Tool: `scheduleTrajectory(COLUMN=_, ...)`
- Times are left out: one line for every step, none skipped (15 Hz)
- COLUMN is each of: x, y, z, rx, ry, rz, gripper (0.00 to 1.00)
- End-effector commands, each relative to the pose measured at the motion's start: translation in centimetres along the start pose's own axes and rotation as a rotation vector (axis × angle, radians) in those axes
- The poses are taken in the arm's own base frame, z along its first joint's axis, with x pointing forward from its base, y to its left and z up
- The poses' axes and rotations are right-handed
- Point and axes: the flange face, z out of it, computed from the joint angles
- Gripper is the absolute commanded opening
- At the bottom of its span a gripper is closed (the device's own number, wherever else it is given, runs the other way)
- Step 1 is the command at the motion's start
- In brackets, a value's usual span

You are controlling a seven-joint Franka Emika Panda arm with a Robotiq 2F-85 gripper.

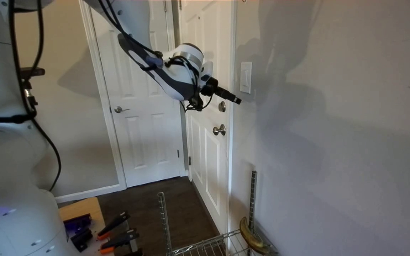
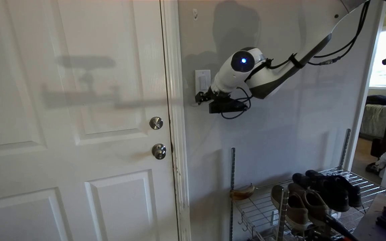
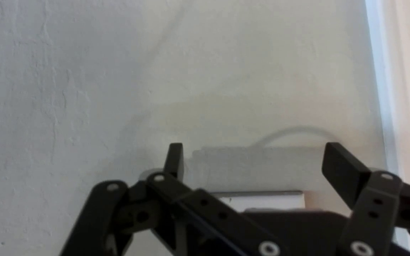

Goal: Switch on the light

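Note:
The light switch is a small white upright wall plate, seen in both exterior views [image 1: 246, 77] [image 2: 202, 80]. In the wrist view only a strip of the plate [image 3: 272, 202] shows between the fingers, low in the picture; my gripper's body hides the rest. My gripper [image 3: 253, 156] is open with nothing between its widely parted fingers. In both exterior views my gripper [image 1: 238, 101] [image 2: 198, 98] is at the plate's lower end, close to the wall. I cannot tell if it touches the wall or plate. No lamp is in view.
A white door [image 2: 112, 140] with a round knob [image 2: 158, 151] and a deadbolt [image 2: 156, 123] stands beside the plate. Below is a wire rack [image 2: 263, 211] with shoes [image 2: 300, 207] and a banana [image 2: 242, 192]. Clamps [image 1: 119, 239] lie by the arm's base.

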Motion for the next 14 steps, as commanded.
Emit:
scheduleTrajectory(x=0.1, y=0.1, z=0.0, rx=0.001, ry=0.006, rz=0.007, gripper=1.00)
scheduleTrajectory(x=0.6, y=0.1, z=-0.4, rx=-0.004, ry=0.022, rz=0.015, gripper=1.00)
scheduleTrajectory(x=0.9, y=0.1, z=-0.6, rx=-0.002, ry=0.033, rz=0.018, gripper=1.00)
scheduleTrajectory(x=1.4, y=0.4, z=-1.3, rx=-0.012, ry=0.047, rz=0.031, gripper=1.00)
scheduleTrajectory(x=1.7, y=0.5, z=-1.6, rx=-0.014, ry=0.051, rz=0.039, gripper=1.00)
scheduleTrajectory(x=2.0, y=0.7, z=-2.2, rx=-0.020, ry=0.057, rz=0.054, gripper=1.00)
scheduleTrajectory(x=2.2, y=0.7, z=-2.4, rx=-0.021, ry=0.057, rz=0.065, gripper=1.00)
scheduleTrajectory(x=2.5, y=1.0, z=-2.9, rx=-0.031, ry=0.067, rz=0.077, gripper=1.00)
scheduleTrajectory(x=2.8, y=1.0, z=-3.3, rx=-0.032, ry=0.077, rz=0.083, gripper=1.00)
scheduleTrajectory(x=3.2, y=1.0, z=-3.8, rx=-0.032, ry=0.098, rz=0.087, gripper=1.00)
scheduleTrajectory(x=3.6, y=1.1, z=-4.1, rx=-0.035, ry=0.112, rz=0.089, gripper=1.00)
scheduleTrajectory(x=4.1, y=1.2, z=-4.4, rx=-0.042, ry=0.134, rz=0.097, gripper=1.00)
scheduleTrajectory(x=4.4, y=1.2, z=-4.7, rx=-0.048, ry=0.147, rz=0.104, gripper=1.00)
scheduleTrajectory(x=4.9, y=1.3, z=-5.1, rx=-0.050, ry=0.170, rz=0.107, gripper=1.00)
